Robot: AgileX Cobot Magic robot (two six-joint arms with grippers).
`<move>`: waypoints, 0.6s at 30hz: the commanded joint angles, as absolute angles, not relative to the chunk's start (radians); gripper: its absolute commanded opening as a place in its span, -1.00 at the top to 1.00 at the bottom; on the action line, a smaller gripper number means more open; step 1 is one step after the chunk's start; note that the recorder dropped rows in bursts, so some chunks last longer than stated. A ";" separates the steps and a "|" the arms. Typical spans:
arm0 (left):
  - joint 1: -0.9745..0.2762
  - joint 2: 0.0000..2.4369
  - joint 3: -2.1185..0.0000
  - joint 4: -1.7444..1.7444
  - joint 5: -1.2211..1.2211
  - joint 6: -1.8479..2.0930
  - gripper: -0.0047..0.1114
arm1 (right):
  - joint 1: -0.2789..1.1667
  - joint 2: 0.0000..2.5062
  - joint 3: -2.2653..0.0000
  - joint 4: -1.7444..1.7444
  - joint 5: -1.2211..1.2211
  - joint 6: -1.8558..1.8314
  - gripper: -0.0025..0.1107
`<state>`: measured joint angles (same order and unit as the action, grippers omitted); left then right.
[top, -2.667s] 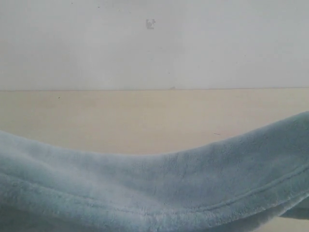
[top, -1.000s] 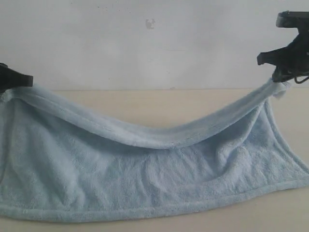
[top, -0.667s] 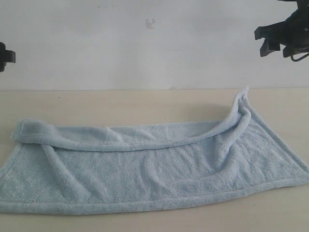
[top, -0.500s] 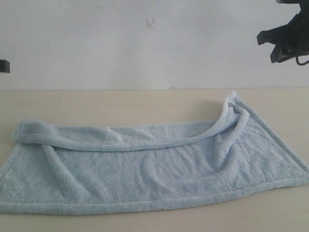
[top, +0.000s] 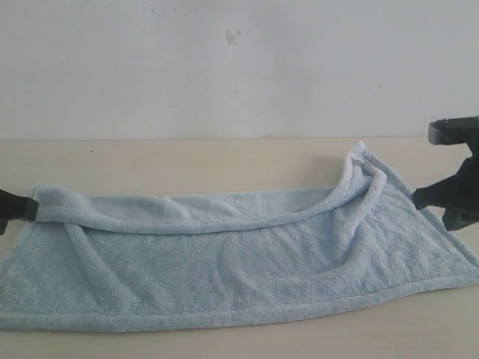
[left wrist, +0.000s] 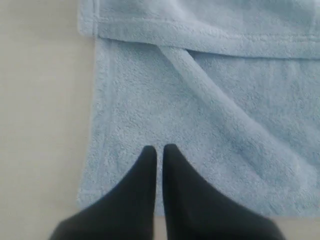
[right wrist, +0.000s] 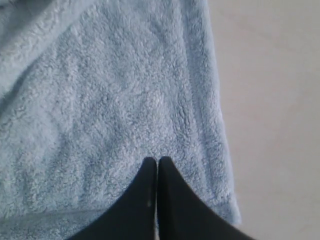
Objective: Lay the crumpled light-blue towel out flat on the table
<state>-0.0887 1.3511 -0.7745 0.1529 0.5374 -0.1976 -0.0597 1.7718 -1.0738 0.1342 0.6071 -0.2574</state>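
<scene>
The light-blue towel (top: 239, 277) lies on the beige table (top: 187, 161), spread wide but with its far edge folded over toward the front and a rumpled bulge at the far right corner (top: 367, 168). My left gripper (top: 33, 208) is low at the towel's left end, shut with nothing between its fingers. In the left wrist view, the left gripper (left wrist: 159, 148) hovers over the towel (left wrist: 210, 100) near a hemmed corner. My right gripper (top: 416, 197) is low at the towel's right side, also shut and empty. In the right wrist view, the right gripper (right wrist: 157, 160) points over the towel (right wrist: 100, 100) beside its hem.
A plain pale wall (top: 239, 67) stands behind the table. Bare tabletop (left wrist: 40, 125) shows beside the towel's left end, and more bare tabletop (right wrist: 270, 100) shows past its right hem.
Both grippers let go of the lifted far edge and the towel dropped onto the table. They then came down from above toward the towel and shut empty.
</scene>
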 commanded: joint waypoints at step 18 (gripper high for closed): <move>-0.095 1.344 -0.739 -0.047 0.634 0.032 0.85 | -0.060 1.898 -0.948 0.091 0.414 -0.218 0.96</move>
